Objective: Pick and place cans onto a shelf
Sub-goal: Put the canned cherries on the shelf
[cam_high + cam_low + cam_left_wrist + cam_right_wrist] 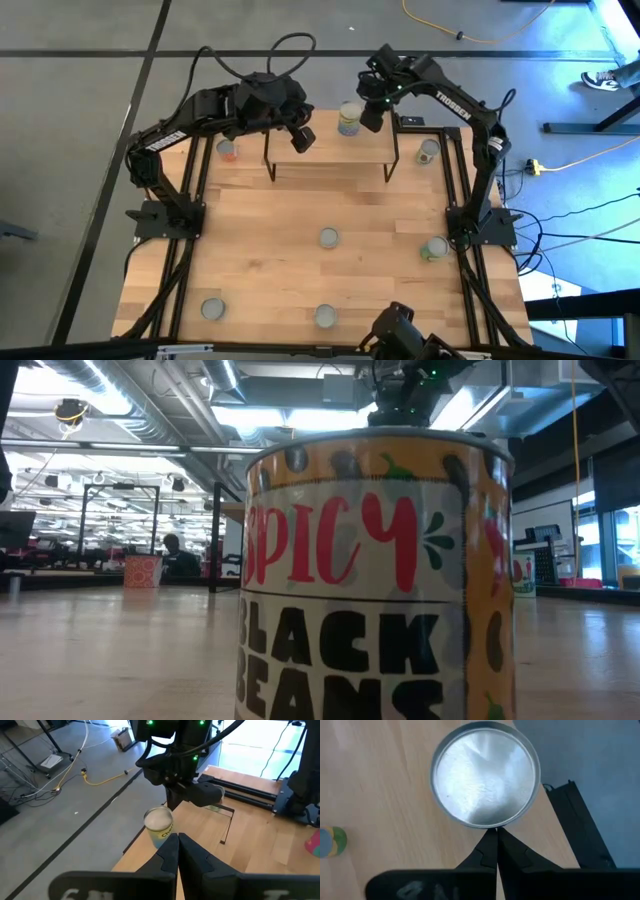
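On the worktop (330,205), near its far edge, the shelf (330,138) was stood, its plank top carried on thin black legs. Over the shelf's left part the left arm was stretched, and its gripper (300,140) was seen with the fingers pressed together, nothing between them. Over the shelf's far right corner the right arm was bent, and its gripper (371,118) was likewise pressed shut and empty, held just beside and above one can.

That can (349,118), with a yellow and blue label, was stood upright on the shelf top at its far edge. In the right wrist view its silvery lid (485,775) was seen from straight above, with the closed fingertips (496,842) at its rim; whether they touched it could not be told. In the left wrist view the same can (159,826) was seen just ahead of the left gripper's closed fingers (178,851), with the right gripper hanging over it.

Six other cans were spread over the worktop. A red-orange can (227,150) was stood near the far left corner, and a green can (428,151) near the far right corner. A third (328,237) was set about the middle, and a green one (436,248) by the right edge. Two more (212,309) (325,317) were placed along the near edge. In the low view one can, labelled with spicy black beans (375,575), filled most of the picture.
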Robot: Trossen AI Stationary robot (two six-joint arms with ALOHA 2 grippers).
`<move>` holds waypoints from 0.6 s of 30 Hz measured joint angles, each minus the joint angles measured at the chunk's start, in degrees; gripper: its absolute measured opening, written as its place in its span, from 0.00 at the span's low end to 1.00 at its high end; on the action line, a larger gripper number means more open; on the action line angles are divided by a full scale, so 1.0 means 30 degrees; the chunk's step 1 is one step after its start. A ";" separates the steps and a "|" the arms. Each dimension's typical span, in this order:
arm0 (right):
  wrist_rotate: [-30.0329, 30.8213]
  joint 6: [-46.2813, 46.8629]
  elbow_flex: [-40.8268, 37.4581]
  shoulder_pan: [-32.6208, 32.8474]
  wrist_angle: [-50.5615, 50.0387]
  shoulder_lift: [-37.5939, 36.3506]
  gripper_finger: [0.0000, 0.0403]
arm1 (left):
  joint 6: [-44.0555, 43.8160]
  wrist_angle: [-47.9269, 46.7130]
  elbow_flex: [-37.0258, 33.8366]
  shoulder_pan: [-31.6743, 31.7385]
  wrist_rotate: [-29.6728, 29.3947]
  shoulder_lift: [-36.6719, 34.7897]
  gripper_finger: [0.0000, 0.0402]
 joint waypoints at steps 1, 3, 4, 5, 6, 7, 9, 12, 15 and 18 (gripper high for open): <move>-0.0018 0.0004 0.0000 0.0045 0.0178 0.0000 0.01 | -0.0003 0.0000 0.0000 -0.0007 0.0000 0.0000 0.00; -0.0063 0.0015 0.0014 0.0171 0.0595 0.0057 0.01 | 0.0000 0.0007 0.0000 0.0000 -0.0018 0.0000 0.00; -0.0084 0.0021 0.0015 0.0240 0.0707 0.0091 0.01 | 0.0000 0.0007 0.0000 0.0000 -0.0030 0.0000 0.00; -0.0133 0.0015 0.0015 0.0278 0.0756 0.0149 0.01 | 0.0000 0.0000 0.0000 0.0000 -0.0030 0.0000 0.00; -0.0198 0.0021 0.0015 0.0374 0.0885 0.0228 0.01 | 0.0000 0.0001 0.0000 0.0000 -0.0030 0.0000 0.00; -0.0203 0.0022 0.0015 0.0431 0.1056 0.0312 0.01 | 0.0000 0.0007 0.0000 -0.0004 -0.0029 0.0000 0.00; -0.0203 0.0022 0.0015 0.0517 0.1241 0.0539 0.01 | 0.0000 0.0004 0.0000 0.0000 -0.0029 0.0000 0.00; -0.0200 0.0009 0.0015 0.0677 0.1929 0.0951 0.01 | 0.0000 0.0000 0.0000 0.0007 -0.0036 0.0000 0.00; -0.0206 -0.0007 0.0015 0.0775 0.2490 0.1168 0.01 | 0.0000 0.0002 0.0000 0.0007 -0.0145 0.0000 0.00; -0.0215 0.0026 0.0015 0.0869 0.2982 0.1209 0.01 | 0.0000 0.0000 0.0000 0.0014 -0.0350 0.0003 0.00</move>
